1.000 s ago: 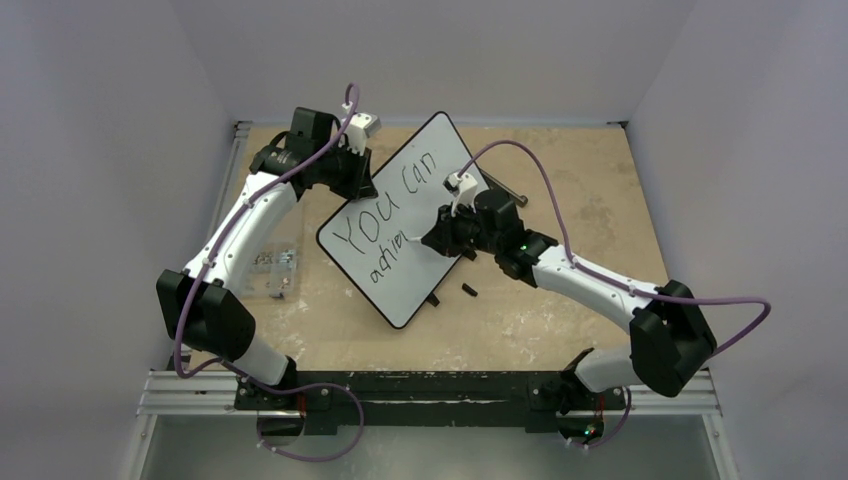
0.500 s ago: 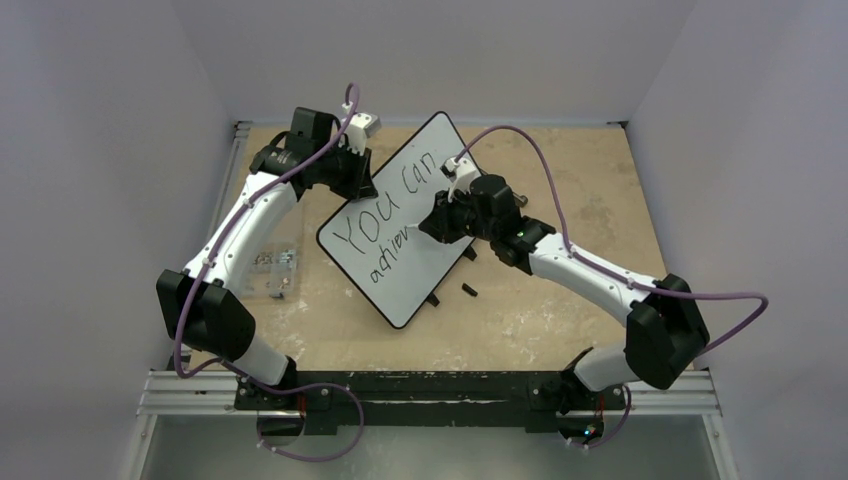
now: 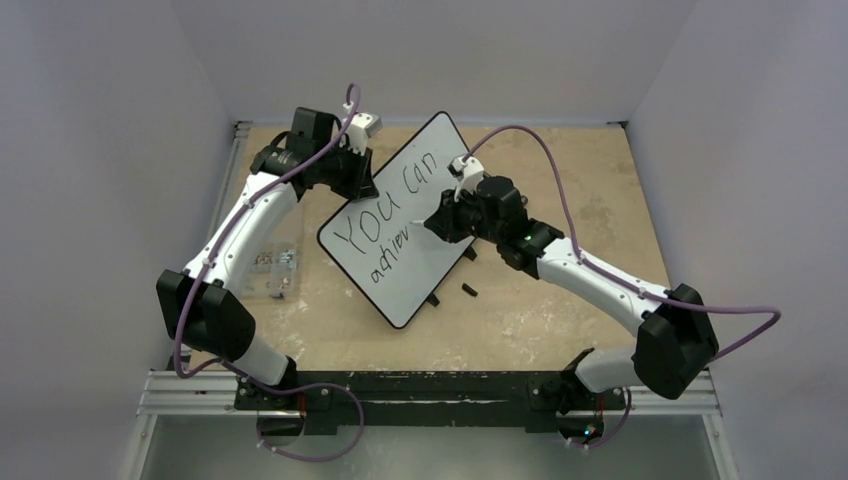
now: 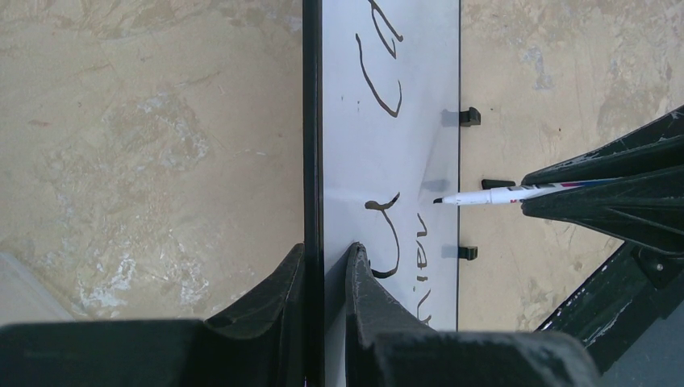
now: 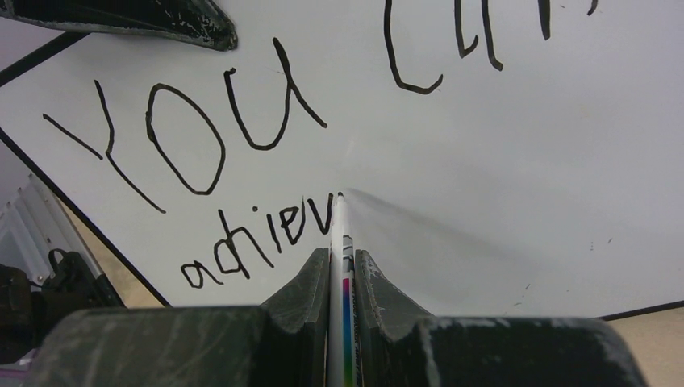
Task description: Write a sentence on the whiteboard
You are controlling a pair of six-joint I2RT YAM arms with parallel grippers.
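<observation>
The whiteboard [image 3: 425, 275] sits skewed on the tan table [image 3: 580, 180], one corner toward the far wall; black lettering [image 3: 385, 215] crosses it in two lines, "You can" above and "achiev" below; my left gripper [image 3: 358, 183] is at the board's far left edge, beside the "You"; my right gripper [image 3: 432, 220] is over the board's middle, just right of the lower line's end, a thin pale marker [image 3: 419, 222] tip poking from it toward the writing; a small black piece [image 3: 468, 290] lies on the table just off the board's near right edge; some metal bits [image 3: 270, 265] lie by my left arm.
</observation>
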